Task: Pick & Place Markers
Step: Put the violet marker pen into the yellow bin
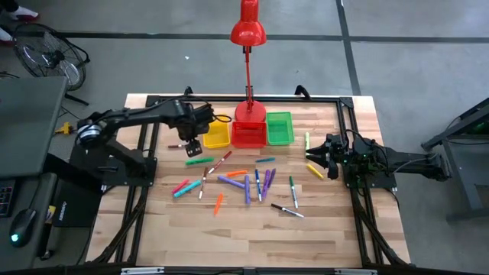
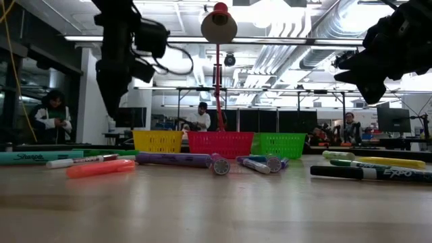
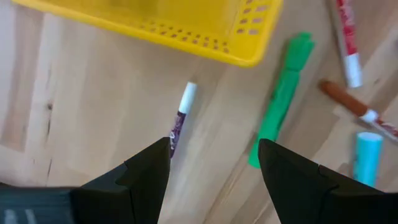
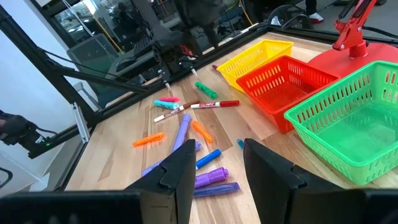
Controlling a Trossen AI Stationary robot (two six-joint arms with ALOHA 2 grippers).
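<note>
In the left wrist view the left gripper (image 3: 212, 171) hangs above the wood with its fingers spread wide and nothing between them; a white-tipped purple marker (image 3: 179, 122) lies just past the gap, nearer one finger, with a green marker (image 3: 280, 102) beside it and the yellow bin (image 3: 249, 46) beyond. Only this view shows that empty gap. The high view instead places that gripper (image 1: 192, 145) at the yellow bin's (image 1: 216, 136) front left corner, with the markers (image 1: 246, 183) scattered across the table (image 1: 328, 229) in front of the three bins. The right gripper (image 4: 214, 165) waits at the table's right edge, fingers parted and empty, the red bin (image 4: 280, 84) and green bin (image 4: 348, 118) beyond.
</note>
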